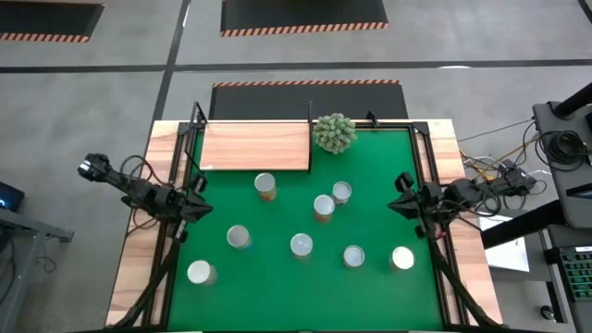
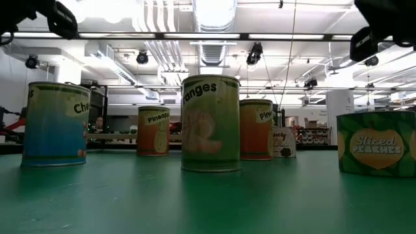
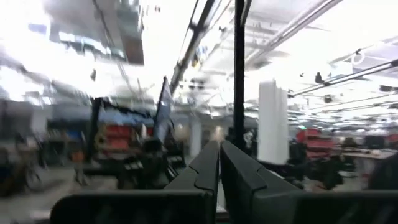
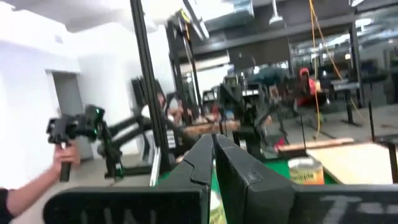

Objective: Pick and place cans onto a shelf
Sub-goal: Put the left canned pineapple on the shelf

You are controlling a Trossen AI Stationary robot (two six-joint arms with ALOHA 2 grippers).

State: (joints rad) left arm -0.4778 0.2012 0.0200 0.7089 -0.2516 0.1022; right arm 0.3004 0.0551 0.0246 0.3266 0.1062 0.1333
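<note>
Several cans with shiny round tops stand upright on the green mat (image 1: 277,277), among them one (image 1: 265,185) just in front of the shelf, one (image 1: 323,206) mid-mat and one (image 1: 200,272) at the near left. The shelf (image 1: 254,146), a pale wooden board, lies at the mat's far left. My left gripper (image 1: 199,205) is at the mat's left edge, its fingers (image 3: 208,163) shut on nothing. My right gripper (image 1: 404,199) is at the right edge, its fingers (image 4: 202,155) likewise shut and empty. Both are raised above the mat, clear of every can.
A round spiky grey-green plant (image 1: 334,133) sits beside the shelf's right end. A black frame (image 1: 421,157) runs along the mat's sides. In the right wrist view a person's hand (image 4: 62,158) holds a dark device beyond the table. Cables lie to the right of the table (image 1: 504,171).
</note>
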